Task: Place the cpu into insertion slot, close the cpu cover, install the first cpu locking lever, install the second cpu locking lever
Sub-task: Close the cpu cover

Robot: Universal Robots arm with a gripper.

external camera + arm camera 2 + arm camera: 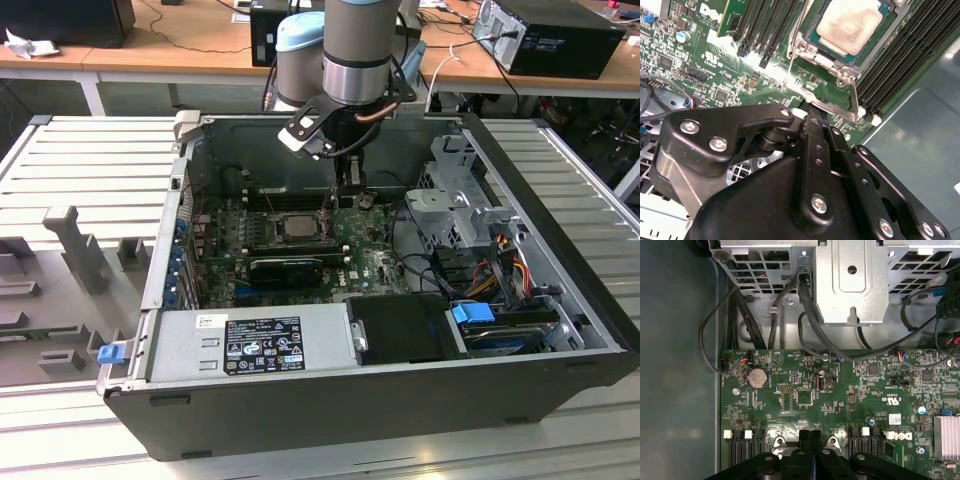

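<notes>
Inside the open computer case [400,410], the cpu [850,26] seated in the insertion slot [811,39] of the green motherboard [845,390], with the cpu cover [826,59] still open beside it. Just beside the socket, the gripper [812,116], fingers [816,440] pressed together, tips at the raised cpu cover. Hard to tell whether pinching it.

In the exterior view, the cpu [297,227] lies in the insertion slot [272,240] at frame centre, the power supply [250,345] below.
</notes>
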